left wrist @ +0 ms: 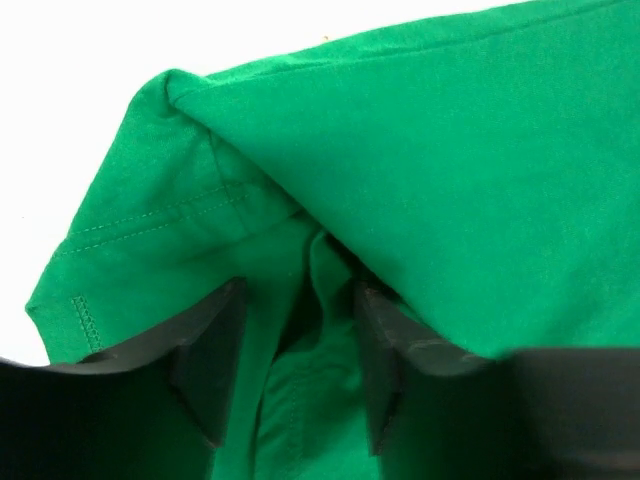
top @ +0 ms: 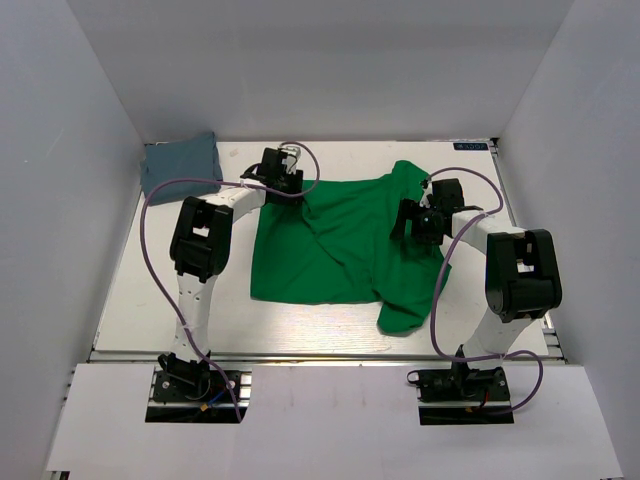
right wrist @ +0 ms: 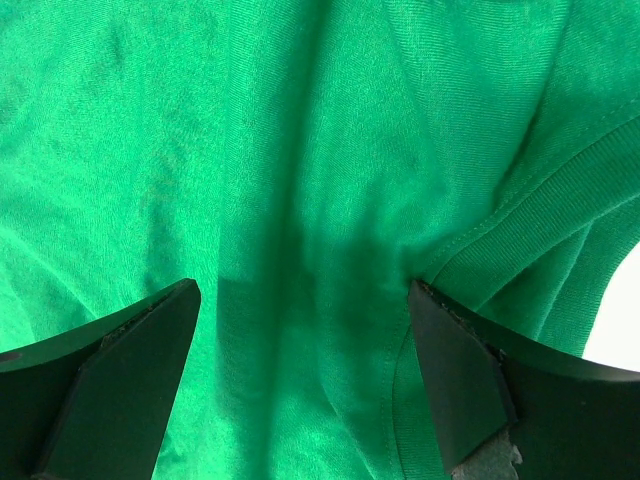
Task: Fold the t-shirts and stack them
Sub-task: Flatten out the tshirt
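The bright green t-shirt [top: 335,250] lies spread and rumpled in the middle of the table, one sleeve [top: 402,312] hanging toward the front right. The grey-blue t-shirt [top: 181,164] lies folded at the back left corner. My left gripper [top: 292,186] is at the green shirt's back left corner. In the left wrist view it [left wrist: 300,370] is closing on a bunched fold of green cloth [left wrist: 330,300], with more cloth draped over its right finger. My right gripper [top: 405,220] is open above the shirt's right side. In the right wrist view it [right wrist: 300,380] straddles flat cloth beside the ribbed collar [right wrist: 560,210].
White walls [top: 80,150] enclose the table on the left, back and right. The table's front edge [top: 320,352] runs just ahead of both arm bases. Purple cables [top: 150,250] loop beside each arm.
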Available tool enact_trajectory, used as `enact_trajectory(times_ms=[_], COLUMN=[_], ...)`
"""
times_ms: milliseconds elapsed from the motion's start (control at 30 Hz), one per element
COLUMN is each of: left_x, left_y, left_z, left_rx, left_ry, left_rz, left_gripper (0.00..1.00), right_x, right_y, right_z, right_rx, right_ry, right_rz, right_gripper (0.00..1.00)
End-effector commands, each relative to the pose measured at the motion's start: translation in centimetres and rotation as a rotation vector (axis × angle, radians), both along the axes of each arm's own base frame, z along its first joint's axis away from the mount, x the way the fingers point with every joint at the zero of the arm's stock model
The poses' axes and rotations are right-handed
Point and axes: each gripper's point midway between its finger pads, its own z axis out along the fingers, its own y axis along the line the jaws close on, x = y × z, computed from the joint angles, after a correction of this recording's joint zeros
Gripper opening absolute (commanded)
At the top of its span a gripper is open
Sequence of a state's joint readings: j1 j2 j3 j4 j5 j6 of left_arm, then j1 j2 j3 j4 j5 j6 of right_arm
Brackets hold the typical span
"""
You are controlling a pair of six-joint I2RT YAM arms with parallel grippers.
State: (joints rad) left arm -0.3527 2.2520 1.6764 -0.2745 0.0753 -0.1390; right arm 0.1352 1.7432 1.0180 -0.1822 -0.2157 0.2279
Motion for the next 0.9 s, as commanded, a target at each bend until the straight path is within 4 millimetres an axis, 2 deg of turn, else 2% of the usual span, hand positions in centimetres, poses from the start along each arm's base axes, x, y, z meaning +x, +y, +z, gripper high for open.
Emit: enact_trajectory(times_ms=[0, 33, 133, 200, 267, 300, 333, 400, 433, 467, 500, 600, 667, 733, 767, 800, 833, 867], left_x=[-0.2, -0.1, 0.1, 0.5, 0.6, 1.0, 1.0, 1.3, 1.5, 1.5, 1.8, 2.3, 2.7, 2.7, 2.9, 3.0, 3.0, 3.1], left_y=[-0.6, -0.5, -0.6, -0.5, -0.4, -0.3, -0.3, 0.1, 0.7, 0.7, 1.4, 2.3, 2.7, 3.3, 3.5, 4.6, 4.6, 5.1], left_z=[1.1, 1.1, 2.0, 3.5, 3.5, 4.6, 4.6, 5.9, 5.9, 5.9, 6.5, 6.6, 7.6, 7.4, 7.8, 8.4, 8.4, 9.3], left_rx=[-0.026, -0.026, -0.034, -0.040, -0.033, -0.034, -0.034, -0.024, -0.016, -0.016, -0.013, 0.019, 0.035, 0.060, 0.068, 0.086, 0.086, 0.098], left_ry=[-0.013, -0.013, -0.034, -0.069, -0.072, -0.096, -0.096, -0.120, -0.123, -0.123, -0.135, -0.157, -0.184, -0.182, -0.187, -0.196, -0.196, -0.216], left_rz=[-0.018, -0.005, -0.005, 0.001, 0.009, 0.017, 0.017, 0.036, 0.054, 0.054, 0.070, 0.112, 0.128, 0.153, 0.163, 0.194, 0.194, 0.217], left_gripper=[0.55, 0.44, 0.34, 0.34, 0.34, 0.34, 0.33, 0.27, 0.12, 0.02, 0.00, 0.00, 0.00, 0.00, 0.00, 0.00, 0.00, 0.00], right_x=[0.3, 0.3, 0.3, 0.3, 0.2, 0.1, 0.1, 0.2, 0.1, 0.1, 0.1, 0.1, 0.1, 0.1, 0.1, 0.1, 0.0, 0.1], right_y=[-0.2, -0.3, -0.5, -0.6, -0.5, -0.4, -0.5, -0.5, -0.6, -0.6, -0.5, -0.7, -0.8, -1.2, -1.2, -1.5, -1.6, -1.7], right_z=[0.8, 0.8, 0.6, 0.6, 0.5, 0.3, 0.2, 0.2, 0.0, 0.0, -0.1, -0.3, -0.4, -0.8, -0.7, -1.1, -1.2, -1.4], right_rx=[-0.005, -0.007, -0.014, -0.015, -0.016, -0.018, -0.017, -0.019, -0.021, -0.023, -0.025, -0.033, -0.035, -0.050, -0.052, -0.067, -0.070, -0.079], right_ry=[-0.028, -0.029, -0.025, -0.027, -0.021, -0.017, -0.012, -0.014, -0.009, -0.009, -0.006, 0.000, 0.005, 0.017, 0.019, 0.030, 0.042, 0.047], right_rz=[0.001, -0.002, -0.009, -0.010, -0.008, -0.004, -0.010, -0.010, -0.010, -0.010, -0.009, -0.019, -0.020, -0.033, -0.040, -0.054, -0.060, -0.067], right_gripper=[0.90, 0.90, 0.90, 0.90, 0.90, 0.90, 0.90, 0.90, 0.90, 0.90, 0.90, 0.90, 0.90, 0.90, 0.90, 0.90, 0.90, 0.90])
